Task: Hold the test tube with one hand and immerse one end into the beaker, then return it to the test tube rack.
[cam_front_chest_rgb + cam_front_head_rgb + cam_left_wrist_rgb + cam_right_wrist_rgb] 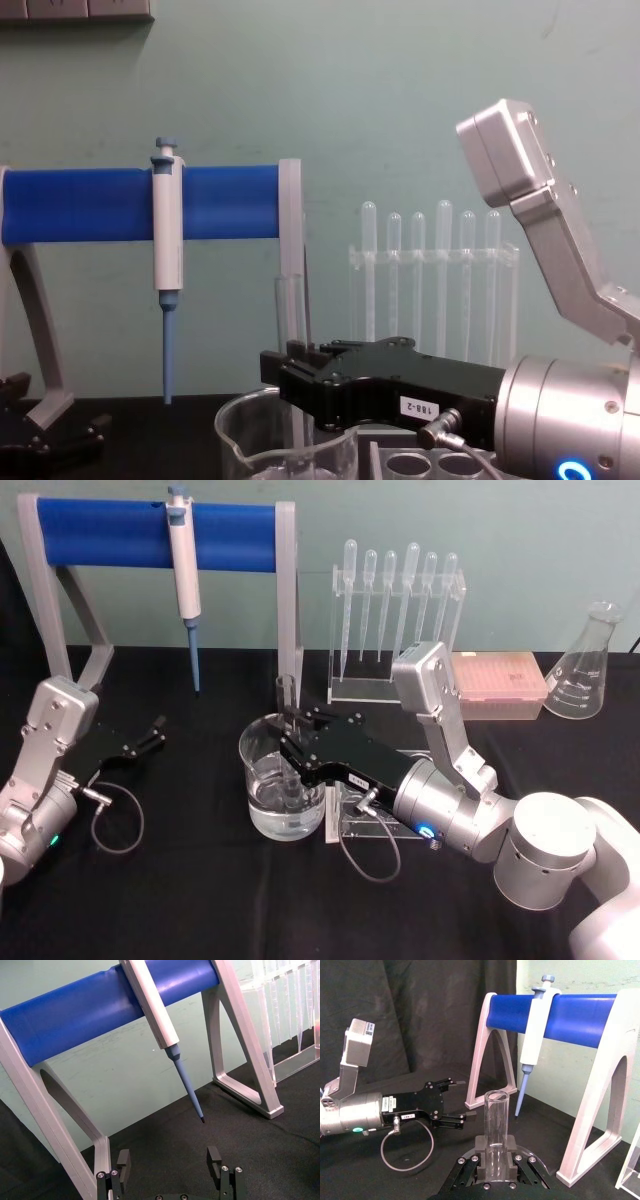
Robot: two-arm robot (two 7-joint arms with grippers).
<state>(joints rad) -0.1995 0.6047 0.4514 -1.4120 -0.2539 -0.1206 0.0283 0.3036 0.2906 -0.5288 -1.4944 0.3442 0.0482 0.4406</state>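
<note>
Test tube [287, 693] stood upright mid-worktop, its lower end inside the beaker [258, 785], which held clear liquid. At the left, the left gripper [152, 734] sat low over the black worktop [200, 900], fingers spread and holding nothing. Behind it, a white-and-blue pipettor [184, 565] hung from a blue-barred stand [110, 535]. From the beaker's right, the right gripper [291, 738] reached in, pinching the tube just above the rim. Farther right stood a pipette rack [362, 692] and a conical flask [585, 670].
</note>
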